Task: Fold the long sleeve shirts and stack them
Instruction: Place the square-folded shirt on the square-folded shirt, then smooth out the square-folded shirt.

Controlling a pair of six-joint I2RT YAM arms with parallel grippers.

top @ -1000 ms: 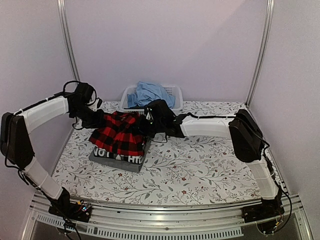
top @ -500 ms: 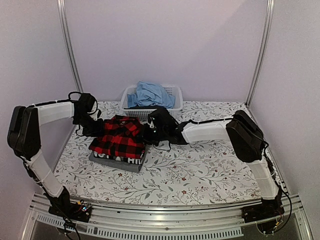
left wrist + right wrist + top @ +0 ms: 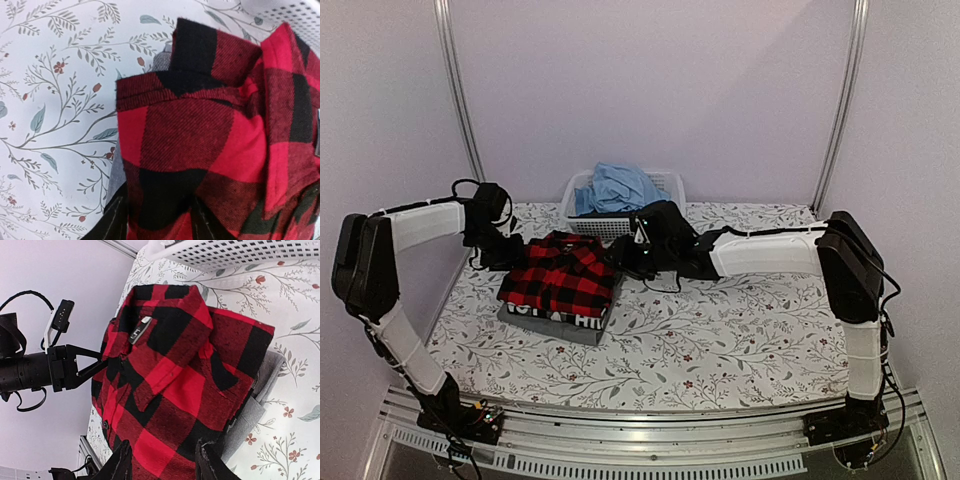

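Observation:
The red-and-black flannel shirt (image 3: 560, 275) lies folded on a dark grey shirt with white lettering (image 3: 555, 318), left of the table's middle. My left gripper (image 3: 505, 255) is at the flannel's far left edge. Its fingers (image 3: 112, 220) stand apart, so it is open, and the flannel (image 3: 210, 135) lies loose between them. A sliver of the grey shirt (image 3: 117, 170) shows under the flannel. My right gripper (image 3: 625, 262) is at the flannel's right edge, open. Its fingers (image 3: 120, 460) stand wide over the flannel (image 3: 175, 370) and the grey shirt (image 3: 250, 425).
A white basket (image 3: 665, 185) holding a blue cloth (image 3: 615, 188) stands at the back, just behind the stack; its mesh wall (image 3: 235, 250) is close to the flannel's collar. The floral tablecloth (image 3: 720, 330) covers the table. Metal frame posts rise at both back corners.
Both grippers went from shut to open and let go of the flannel, which settled flat on the grey shirt. The right gripper drew back slightly to the right.

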